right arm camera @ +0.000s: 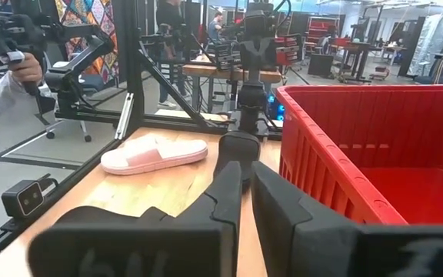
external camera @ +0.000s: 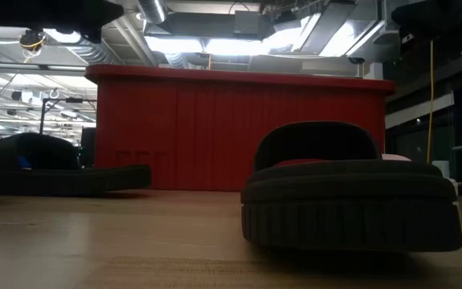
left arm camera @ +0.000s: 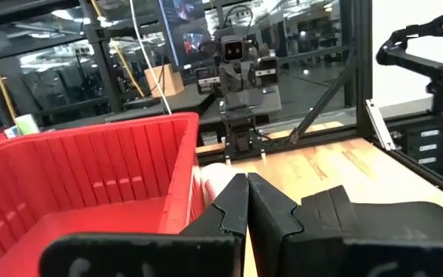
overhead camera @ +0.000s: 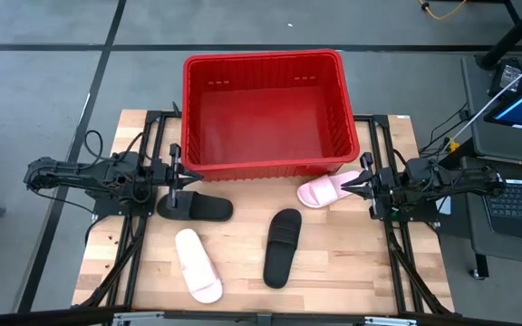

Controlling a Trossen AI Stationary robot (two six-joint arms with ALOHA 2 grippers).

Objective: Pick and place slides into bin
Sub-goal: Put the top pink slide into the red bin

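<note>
High view: the red bin (overhead camera: 264, 113) sits empty at the counter's (overhead camera: 352, 263) far edge. The left gripper (overhead camera: 176, 174), jaws clenched on nothing, partly hides one black slide (overhead camera: 202, 207). The right gripper (overhead camera: 362, 184) covers a pink slide's (overhead camera: 323, 192) end; it grasps nothing. Another black slide (overhead camera: 282, 246) and pink slide (overhead camera: 198, 263) lie nearer.

overhead, table-level, two wrist views share bin (overhead camera: 263, 113).
</note>
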